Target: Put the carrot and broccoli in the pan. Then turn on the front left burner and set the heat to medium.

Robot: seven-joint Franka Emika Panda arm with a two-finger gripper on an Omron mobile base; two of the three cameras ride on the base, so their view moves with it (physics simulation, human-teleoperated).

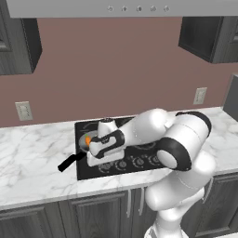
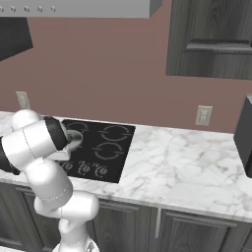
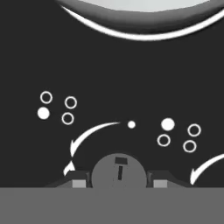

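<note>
The pan (image 1: 83,145) sits on the front left burner, its black handle (image 1: 69,162) pointing toward the counter's front. The orange carrot (image 1: 87,139) lies inside it, partly behind my hand. I cannot see the broccoli; my hand hides most of the pan's inside. My gripper (image 3: 119,181) is down at the cooktop's front knob row, and its fingertips (image 3: 79,181) sit just off both sides of a round grey knob (image 3: 119,168). The pan's rim (image 3: 144,27) curves across the top of the hand view. In the left base view the gripper (image 1: 96,161) points down at the knobs.
The black cooktop (image 2: 106,147) is set into a white marble counter (image 1: 32,153). More knobs (image 1: 139,161) run along its front edge to the right. White burner markings (image 3: 57,107) are printed around the knob. Outlets (image 1: 23,110) sit on the back wall, and dark cabinets (image 2: 211,39) hang above.
</note>
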